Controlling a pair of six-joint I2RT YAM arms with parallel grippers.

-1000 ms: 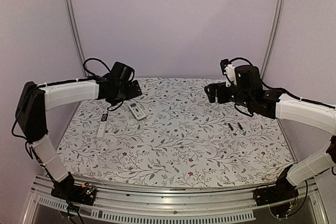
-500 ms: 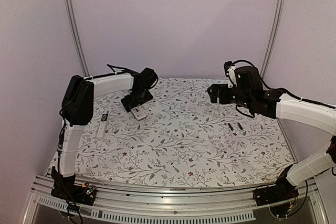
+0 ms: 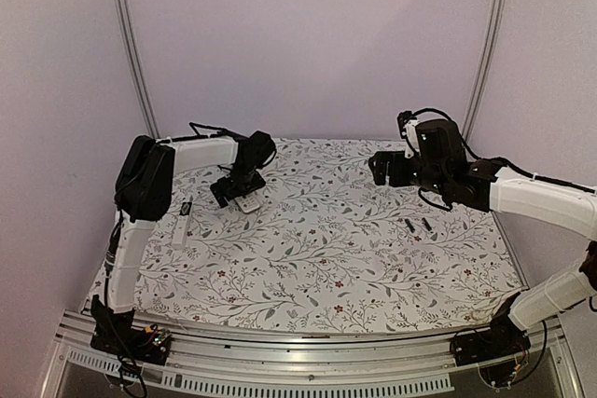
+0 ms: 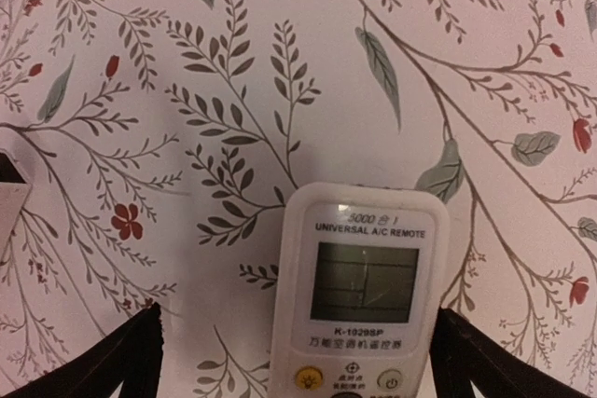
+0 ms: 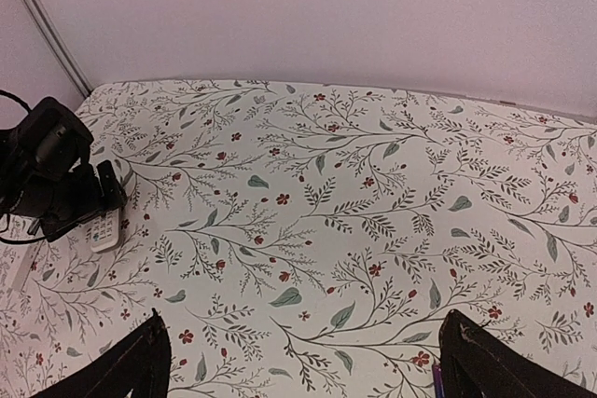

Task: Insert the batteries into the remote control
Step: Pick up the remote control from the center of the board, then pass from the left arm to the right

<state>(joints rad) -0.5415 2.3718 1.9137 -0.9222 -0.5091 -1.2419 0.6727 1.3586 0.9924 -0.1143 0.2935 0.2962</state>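
While our left gripper (image 3: 237, 194) has dipped over the remote control (image 4: 359, 295) at ten o'clock, it and our right gripper (image 3: 381, 167) gape wide, empty. The batteries (image 3: 417, 225) lie at three o'clock on the flowery table (image 3: 326, 258), with pale purple walls (image 3: 308, 44) around.

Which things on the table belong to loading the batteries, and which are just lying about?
For the job:
- remote control, lying face up
- battery and second battery, side by side on the right

Lying about:
- slim white piece, left of the remote control, with a dark end; it is too small to identify
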